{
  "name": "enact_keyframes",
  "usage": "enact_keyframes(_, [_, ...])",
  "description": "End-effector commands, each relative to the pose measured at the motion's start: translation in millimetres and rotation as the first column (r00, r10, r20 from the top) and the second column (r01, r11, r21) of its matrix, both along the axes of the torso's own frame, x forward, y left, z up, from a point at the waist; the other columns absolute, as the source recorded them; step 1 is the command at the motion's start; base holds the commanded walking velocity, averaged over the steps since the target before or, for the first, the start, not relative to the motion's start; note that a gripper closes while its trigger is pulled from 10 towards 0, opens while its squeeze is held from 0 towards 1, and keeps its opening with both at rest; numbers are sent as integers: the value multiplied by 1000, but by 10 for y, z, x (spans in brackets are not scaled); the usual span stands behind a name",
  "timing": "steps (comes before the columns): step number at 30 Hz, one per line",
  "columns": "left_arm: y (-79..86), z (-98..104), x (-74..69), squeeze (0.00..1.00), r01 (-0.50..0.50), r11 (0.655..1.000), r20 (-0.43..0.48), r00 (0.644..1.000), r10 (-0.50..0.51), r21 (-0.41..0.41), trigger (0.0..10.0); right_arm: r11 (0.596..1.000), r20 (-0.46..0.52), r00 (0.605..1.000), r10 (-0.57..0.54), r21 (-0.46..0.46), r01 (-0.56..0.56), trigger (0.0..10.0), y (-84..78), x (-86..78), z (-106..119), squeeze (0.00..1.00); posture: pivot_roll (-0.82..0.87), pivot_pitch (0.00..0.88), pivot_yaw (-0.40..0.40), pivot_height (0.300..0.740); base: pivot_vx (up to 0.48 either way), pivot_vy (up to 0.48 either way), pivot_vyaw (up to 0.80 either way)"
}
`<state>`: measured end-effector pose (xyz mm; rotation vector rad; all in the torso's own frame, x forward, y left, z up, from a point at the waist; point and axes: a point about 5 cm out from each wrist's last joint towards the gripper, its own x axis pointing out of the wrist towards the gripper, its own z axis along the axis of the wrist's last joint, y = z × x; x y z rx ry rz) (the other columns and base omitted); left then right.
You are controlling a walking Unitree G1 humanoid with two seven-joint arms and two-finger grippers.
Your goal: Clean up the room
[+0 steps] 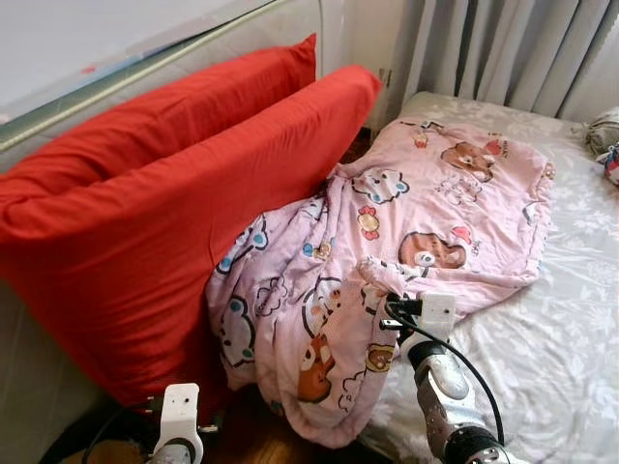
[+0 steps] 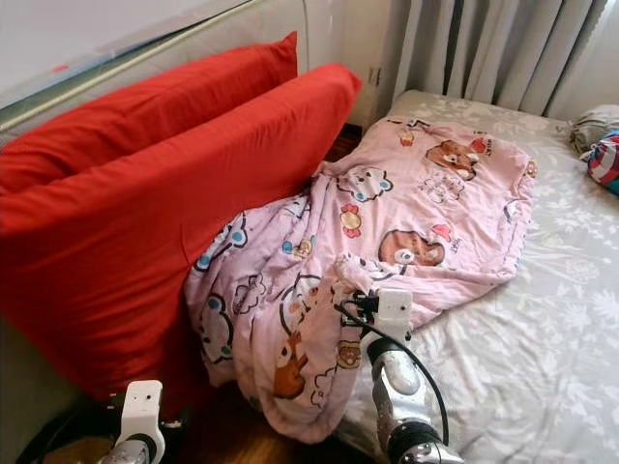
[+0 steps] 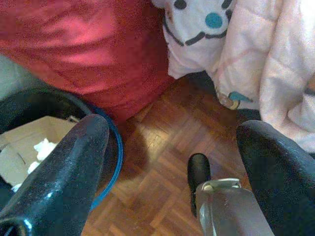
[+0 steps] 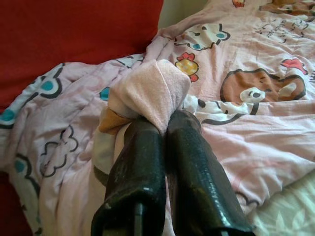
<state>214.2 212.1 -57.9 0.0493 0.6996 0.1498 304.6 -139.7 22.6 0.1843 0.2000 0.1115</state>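
Observation:
A pink cartoon-print blanket (image 1: 426, 208) lies crumpled across the bed and hangs over its near-left edge toward the floor. My right gripper (image 4: 165, 129) is shut on a bunched fold of the blanket (image 4: 150, 91) near that edge; its wrist (image 1: 426, 319) shows low in the eye views. Two big red pillows (image 1: 184, 184) lean against an upright mattress on the left, touching the blanket. My left gripper (image 3: 172, 142) is open, low over the wooden floor (image 3: 162, 167) beside the bed, its wrist (image 1: 179, 416) at the bottom left.
The bed (image 1: 571, 319) has a white patterned sheet. Grey curtains (image 1: 503, 48) hang behind it. Bundled cloth (image 2: 600, 155) lies at the far right of the bed. A dark round bin with a blue rim (image 3: 115, 147) holding cardboard and paper stands on the floor by the red pillow.

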Motion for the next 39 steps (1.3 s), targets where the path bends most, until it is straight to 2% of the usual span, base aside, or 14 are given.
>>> enact_keyframes(1, [23,-58,-88,0,-19,1000,-44,999,19,-7,10000,1000,11,1000,12,-8,-12,10000,29,2,11,0,22,37,21,740,-262,0,0])
enact_keyframes(16, [28,-60,-95,0,-19,1000,-45,999,18,-7,10000,999,14,1000,-21,-24,22,10000,-7,3,15,0,23,39,22,740,-261,0,0])
enact_keyframes(21, [30,-59,-94,0,-18,1000,-44,999,17,-7,10000,988,44,989,-139,-64,141,10000,-176,30,66,0,24,39,22,740,-261,0,0])
enact_keyframes(28, [31,-59,-94,0,-16,1000,-45,999,16,-6,10000,962,96,964,-249,-95,258,10000,-352,54,145,0,23,39,24,740,-262,0,0])
enact_keyframes(39, [24,-59,-91,0,-14,1000,-45,999,14,-6,10000,956,100,960,-260,-114,270,10000,-334,46,139,0,24,39,24,740,-262,0,0])
